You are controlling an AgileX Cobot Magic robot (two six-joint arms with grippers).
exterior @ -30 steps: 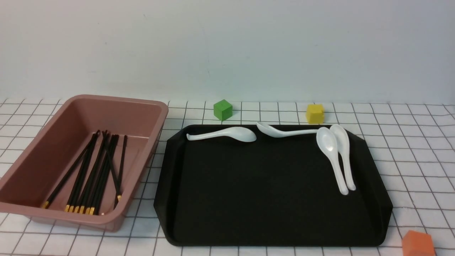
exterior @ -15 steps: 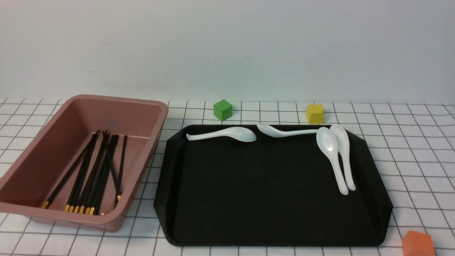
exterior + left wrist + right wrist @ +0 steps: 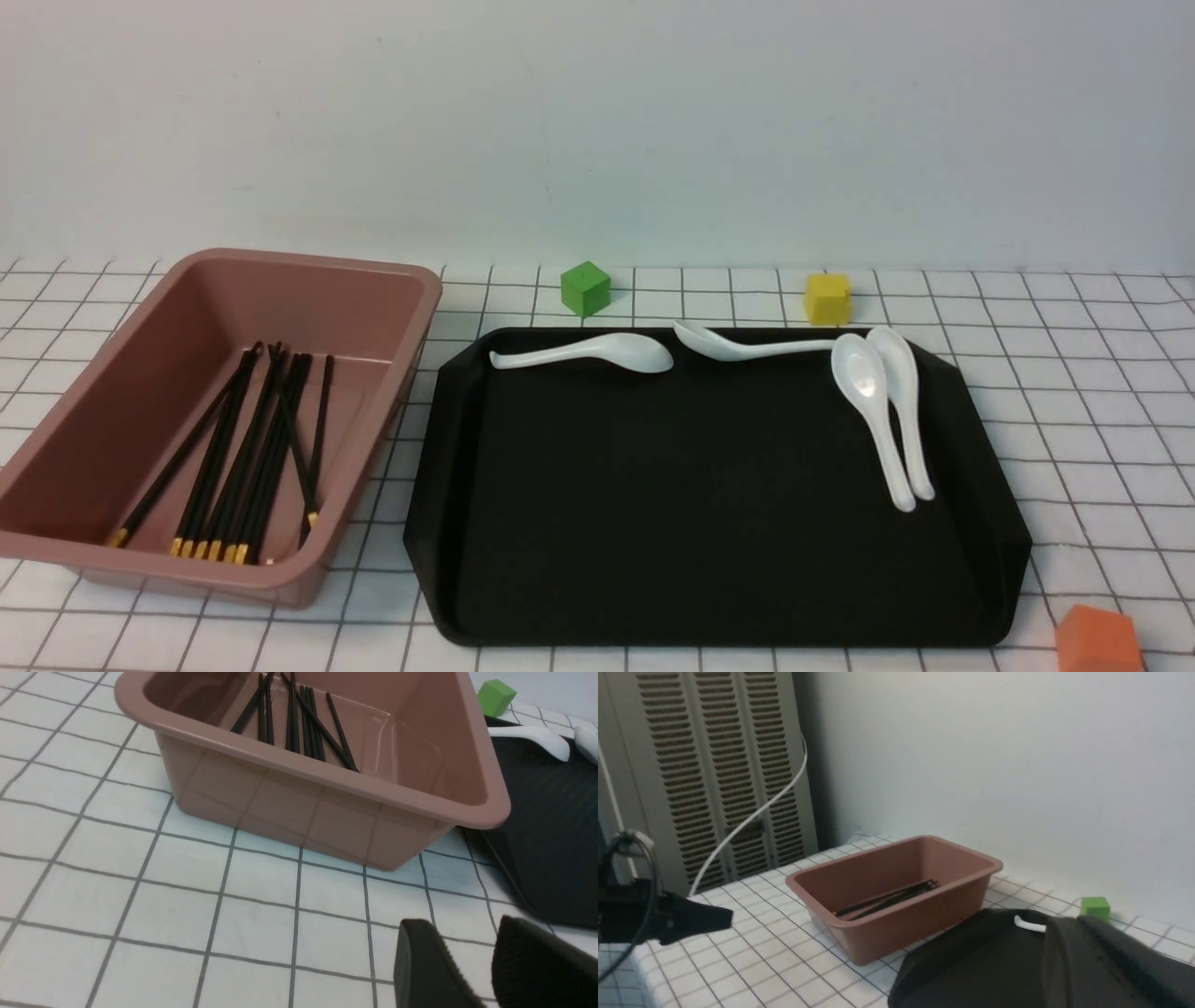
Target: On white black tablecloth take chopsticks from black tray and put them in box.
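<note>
Found the long thin black gold-banded chopsticks [image 3: 245,457] all lying loose inside the deep dusty-pink plastic box [image 3: 308,271], close ahead of the left fingers [image 3: 423,970] and across the tray from the right fingers [image 3: 1120,970]. Saw none on the flat matte black tray [image 3: 709,523], only four white spoons [image 3: 878,411], mostly along the rim farthest from the fingers. Judged the transfer complete, with nothing more to fetch. Noted the left fingers slightly parted and empty, low over the white black-gridded tablecloth [image 3: 1074,373] covering the surface. Made out the right fingers as nearly closed.
</note>
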